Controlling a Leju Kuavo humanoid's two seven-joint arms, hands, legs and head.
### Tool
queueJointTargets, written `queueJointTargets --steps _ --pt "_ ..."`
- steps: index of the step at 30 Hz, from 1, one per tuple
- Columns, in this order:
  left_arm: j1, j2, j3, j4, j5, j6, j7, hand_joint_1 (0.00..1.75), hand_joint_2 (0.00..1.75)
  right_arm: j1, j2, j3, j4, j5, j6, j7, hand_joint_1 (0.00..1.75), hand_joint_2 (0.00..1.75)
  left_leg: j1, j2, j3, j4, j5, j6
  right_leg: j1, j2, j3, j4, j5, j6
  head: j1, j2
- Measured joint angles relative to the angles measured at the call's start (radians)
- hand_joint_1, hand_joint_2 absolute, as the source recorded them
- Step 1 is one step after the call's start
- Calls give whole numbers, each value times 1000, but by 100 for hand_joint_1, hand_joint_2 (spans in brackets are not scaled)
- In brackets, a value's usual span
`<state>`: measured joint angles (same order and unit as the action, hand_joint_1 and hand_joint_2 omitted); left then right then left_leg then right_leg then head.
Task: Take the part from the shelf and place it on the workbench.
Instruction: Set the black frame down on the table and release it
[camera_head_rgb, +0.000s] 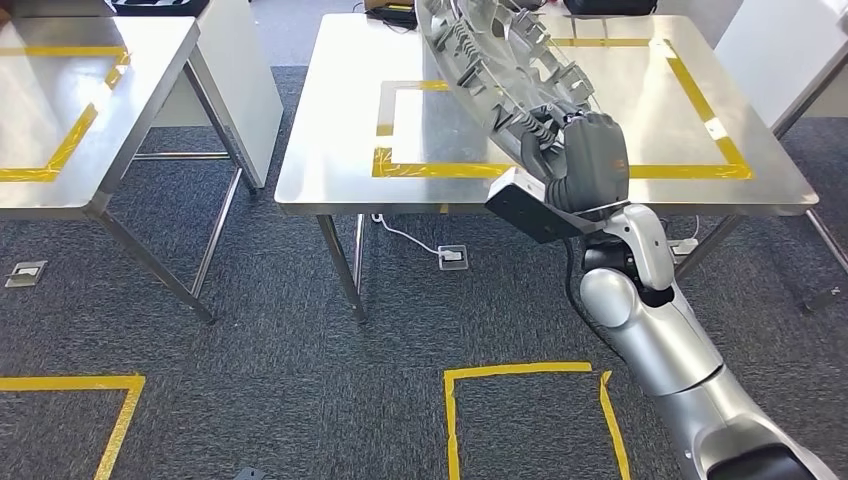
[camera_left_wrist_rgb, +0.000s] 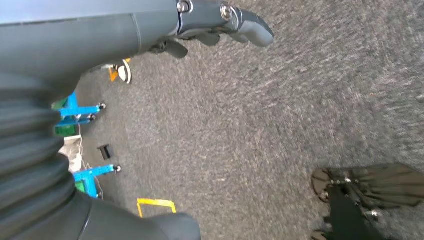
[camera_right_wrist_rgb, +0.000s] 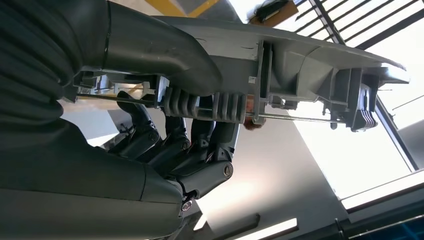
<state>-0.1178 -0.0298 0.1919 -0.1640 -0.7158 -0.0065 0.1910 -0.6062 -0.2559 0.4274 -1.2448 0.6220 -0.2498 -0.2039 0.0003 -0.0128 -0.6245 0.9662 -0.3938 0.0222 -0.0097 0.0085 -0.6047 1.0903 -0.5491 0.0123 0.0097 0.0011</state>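
Part (camera_head_rgb: 500, 60), grey ribbed plastic, is gripped by our right hand (camera_head_rgb: 585, 155) above the steel workbench (camera_head_rgb: 330, 150) with yellow tape; our left hand (camera_left_wrist_rgb: 220, 22) hangs empty, fingers loosely apart, over grey carpet (camera_head_rgb: 260, 330).

I see a second steel table (camera_head_rgb: 90, 110) to the left, yellow tape squares (camera_head_rgb: 530, 410) on the grey carpet (camera_head_rgb: 290, 350), a white floor socket (camera_head_rgb: 452, 257) with its cable, and blue wheeled carts (camera_left_wrist_rgb: 80, 110) beyond my left side
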Motion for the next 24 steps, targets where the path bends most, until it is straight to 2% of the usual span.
queueJointTargets --steps 2,3,4,5,6,7,8,9,10,12,14,16,17,18,19,20,21,22,23,24 --pt "0 -2 0 1 -4 -1 1 0 175 12 -1 2 4 2 -3 -2 175 175 2 1 15 -10 -6 1 1 1 -72 129 -48 -1 -4 0" --pt "1 -2 0 1 -6 -1 1 0 175 21 -1 2 5 2 -5 -1 175 175 5 1 23 -12 -11 0 -1 2 -101 173 -52 2 -7 0" --pt "2 -3 0 1 -7 -1 2 0 175 31 -2 2 7 3 -6 0 175 175 8 -1 31 -11 -19 -4 -4 2 -115 181 -33 7 -6 0" --pt "2 -4 0 1 -7 -2 2 0 175 40 -2 2 9 3 -7 2 175 175 14 -3 39 -8 -29 -11 -10 1 -113 150 9 14 -6 0" --pt "3 -5 0 2 -8 -3 2 0 175 48 -3 3 11 3 -8 3 175 175 20 -5 46 -2 -40 -20 -19 -1 -99 88 66 25 -6 0" --pt "4 -3 0 2 -8 -4 2 0 175 55 -3 3 14 3 -8 4 175 175 24 -8 49 8 -53 -31 -24 -3 -83 32 108 40 -4 0" --pt "6 -1 0 3 -8 -4 2 0 175 63 -4 4 18 3 -10 3 175 175 25 -11 46 22 -65 -43 -29 -4 -69 -12 132 49 -2 0" --pt "7 1 0 3 -8 -5 2 0 175 71 -4 5 21 4 -11 2 175 175 24 -14 40 34 -75 -53 -31 -3 -63 -36 133 49 -1 0" --pt "9 2 0 4 -8 -5 3 0 175 77 -4 7 24 5 -12 2 175 175 21 -15 32 42 -82 -61 -30 -1 -64 -34 118 43 0 0" --pt "8 0 0 5 -8 -5 3 0 175 82 -4 9 24 6 -12 4 175 175 19 -15 20 48 -93 -72 -35 2 -76 -27 98 20 -3 0" --pt "5 0 0 5 -10 -5 3 0 175 99 -5 9 24 9 -13 9 175 175 22 1 12 75 -119 -96 -40 3 -71 -24 87 5 -9 0" --pt "1 -1 0 6 -12 -4 3 0 175 131 -9 9 26 16 -15 13 175 175 28 24 -12 165 -165 -124 -41 0 -41 -33 74 -6 -15 0" --pt "-2 -2 0 7 -14 -3 3 0 175 144 -10 9 26 21 -15 15 175 175 32 31 -32 224 -186 -131 -39 -2 -25 -38 69 -9 -17 0" --pt "-5 -3 0 7 -14 -3 4 0 175 152 -11 9 27 26 -15 16 175 175 33 34 -53 270 -194 -130 -37 -2 -10 -42 63 -11 -17 0" --pt "-7 -3 0 8 -15 -4 4 0 175 156 -12 9 27 30 -15 18 175 175 31 35 -68 290 -183 -120 -34 -1 3 -47 58 -14 -19 0" --pt "-7 -4 0 8 -15 -4 4 0 175 158 -12 9 26 33 -14 20 175 175 24 33 -70 274 -153 -102 -28 1 15 -53 54 -16 -21 0" --pt "-7 -4 0 8 -15 -5 4 0 175 159 -11 9 26 36 -14 21 175 175 12 30 -59 223 -107 -74 -21 4 27 -60 51 -19 -24 0" --pt "-5 -1 0 9 -15 -5 4 0 175 160 -10 9 25 37 -14 21 175 175 -6 23 -42 156 -61 -34 -18 7 40 -69 49 -21 -25 0" --pt "-1 2 0 10 -16 -6 4 0 175 162 -9 9 25 37 -14 21 175 175 -21 17 -21 100 -26 5 -12 9 50 -79 49 -21 -22 0" --pt "4 7 0 12 -16 -5 4 0 175 164 -6 9 25 37 -14 21 175 175 -34 10 -6 59 -5 35 -14 10 58 -88 49 -19 -19 0"
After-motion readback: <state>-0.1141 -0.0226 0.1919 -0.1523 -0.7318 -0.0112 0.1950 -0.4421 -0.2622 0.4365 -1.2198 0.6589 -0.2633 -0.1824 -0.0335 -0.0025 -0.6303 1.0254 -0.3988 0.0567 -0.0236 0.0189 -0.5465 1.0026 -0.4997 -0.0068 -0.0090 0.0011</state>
